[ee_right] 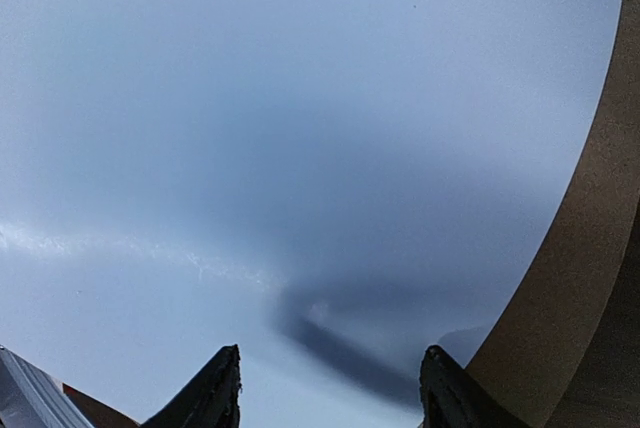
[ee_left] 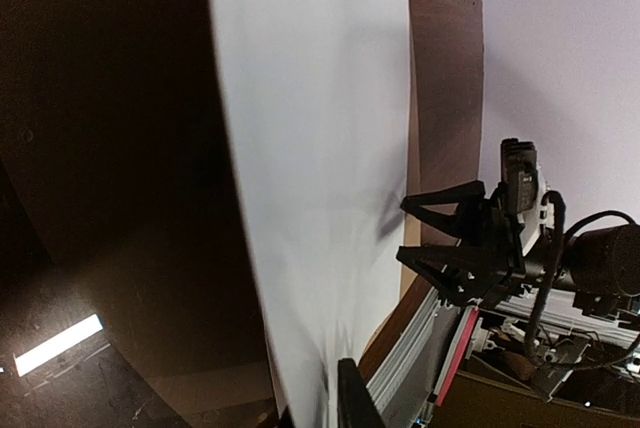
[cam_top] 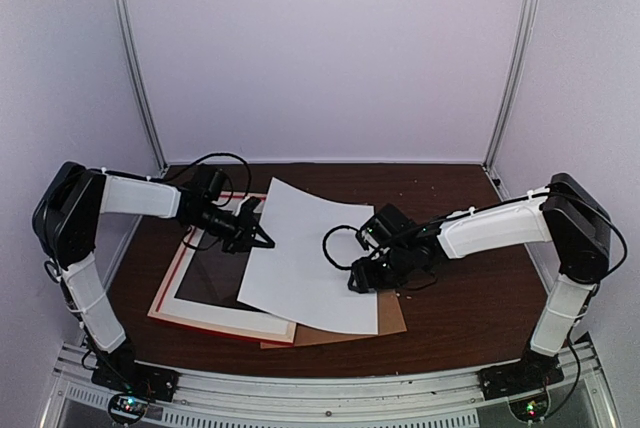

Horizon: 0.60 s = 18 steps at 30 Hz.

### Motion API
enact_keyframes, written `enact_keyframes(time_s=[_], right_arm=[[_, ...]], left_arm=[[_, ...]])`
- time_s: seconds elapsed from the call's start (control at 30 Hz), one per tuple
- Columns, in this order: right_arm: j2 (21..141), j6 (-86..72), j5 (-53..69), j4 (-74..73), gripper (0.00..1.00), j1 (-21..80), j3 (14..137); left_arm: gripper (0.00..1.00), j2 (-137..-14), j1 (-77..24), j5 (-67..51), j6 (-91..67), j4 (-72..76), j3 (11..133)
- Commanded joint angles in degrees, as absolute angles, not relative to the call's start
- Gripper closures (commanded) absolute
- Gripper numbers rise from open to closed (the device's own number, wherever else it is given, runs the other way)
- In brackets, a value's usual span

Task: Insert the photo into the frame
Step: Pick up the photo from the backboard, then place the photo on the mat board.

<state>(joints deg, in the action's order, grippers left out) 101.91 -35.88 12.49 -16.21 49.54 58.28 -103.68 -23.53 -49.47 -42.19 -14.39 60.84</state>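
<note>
The photo (cam_top: 310, 248) shows only its white side and lies across the middle of the table, its left edge raised. My left gripper (cam_top: 265, 238) is at that left edge and shut on it. In the left wrist view the photo (ee_left: 320, 148) runs down between the fingers of the left gripper (ee_left: 335, 403). The frame (cam_top: 178, 288), pale with a red outer edge, lies flat at the left, partly under the photo. My right gripper (cam_top: 358, 283) hovers open over the photo's right part. In the right wrist view the right gripper (ee_right: 330, 388) is spread above the photo (ee_right: 300, 148).
A plain brown backing board (cam_top: 390, 318) lies under the photo and sticks out at the front right; the right wrist view also shows the backing board (ee_right: 580, 278). From the left wrist I see the right gripper (ee_left: 420, 233). An aluminium rail (cam_top: 320, 388) lines the near table edge.
</note>
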Motion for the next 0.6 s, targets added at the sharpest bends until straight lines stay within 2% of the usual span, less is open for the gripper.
enact_keyframes(time_s=[0.0, 0.33, 0.43, 0.57], right_arm=[[99.4, -34.1, 10.2, -22.2, 0.38, 49.9, 59.0], [89.6, -29.9, 5.9, -25.3, 0.34, 49.9, 61.3], [89.6, -28.8, 4.2, -25.1, 0.34, 49.8, 61.3], [92.5, -27.4, 5.0, -24.3, 0.34, 49.8, 62.5]], left_arm=[[0.99, -103.7, -22.2, -49.9, -37.5, -20.4, 64.2], [1.0, -97.8, -15.5, -48.2, -17.1, -52.1, 73.3], [1.0, -96.6, -13.3, -45.7, -9.3, -61.9, 76.1], [1.0, -94.7, -9.3, -40.3, -7.1, -65.5, 76.5]])
